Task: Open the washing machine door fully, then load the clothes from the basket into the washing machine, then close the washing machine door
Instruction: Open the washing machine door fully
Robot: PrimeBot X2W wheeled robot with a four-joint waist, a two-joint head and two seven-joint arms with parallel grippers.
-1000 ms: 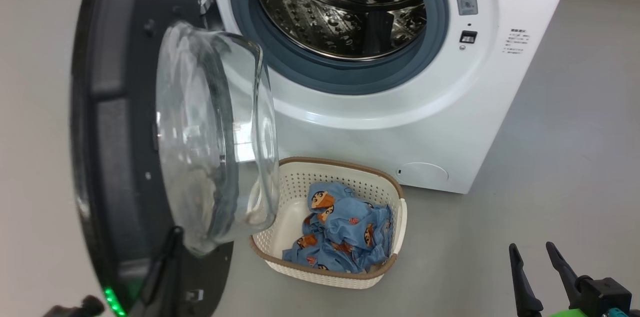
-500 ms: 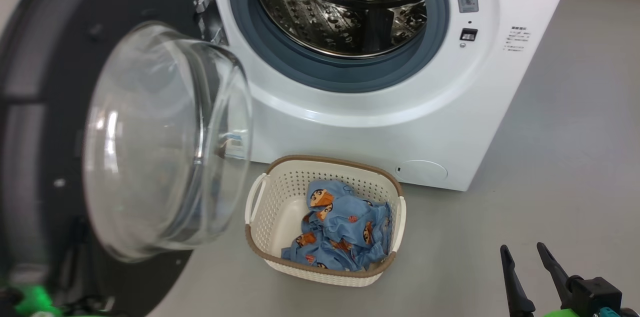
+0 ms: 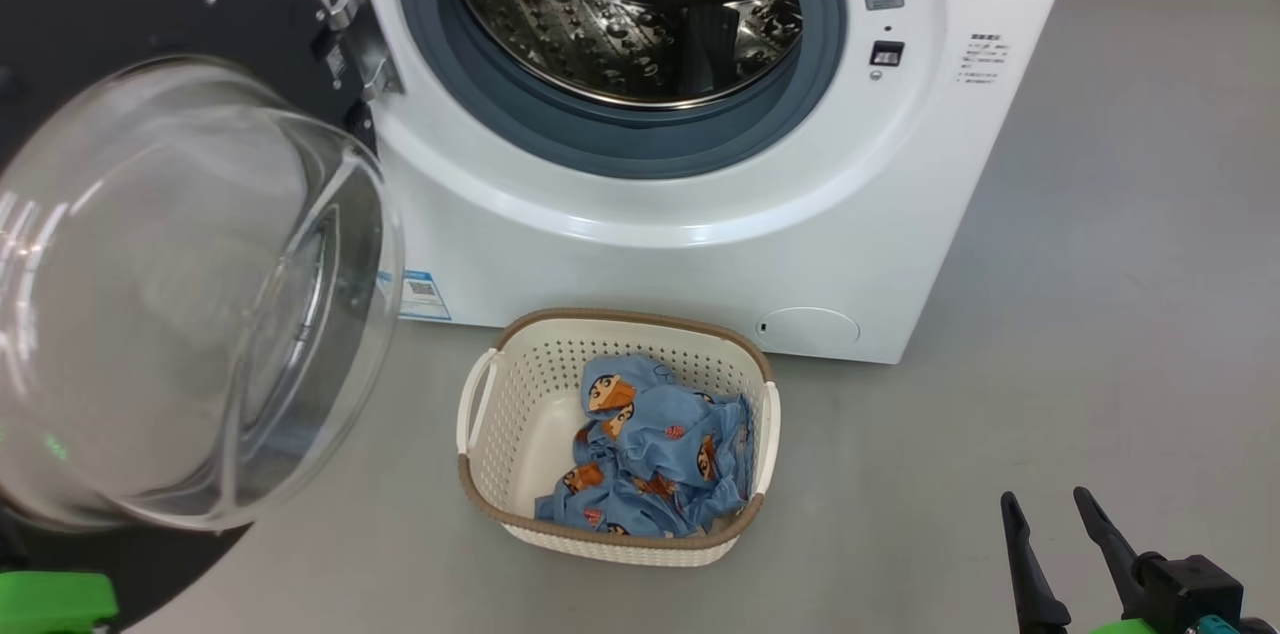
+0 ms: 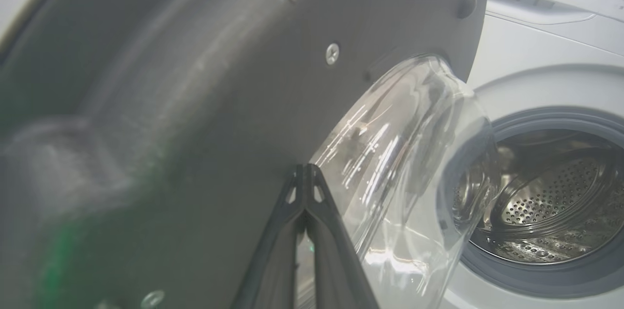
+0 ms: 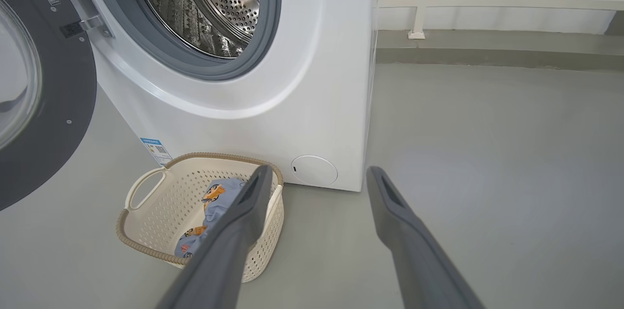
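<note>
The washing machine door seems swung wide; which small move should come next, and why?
Probably draw the shut left gripper back from the washing machine door: it stands wide, the drum is exposed, and the clothes lie in the basket.

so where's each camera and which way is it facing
Head view: high, facing forward and down at the white front-loading washing machine; right gripper lower right.
Left wrist view: close to the round black-rimmed glass washing machine door; shut left gripper at bottom.
Right wrist view: low, facing the washing machine; open fingers at bottom.
Head and right wrist share the cream perforated plastic basket of light blue printed clothes.
</note>
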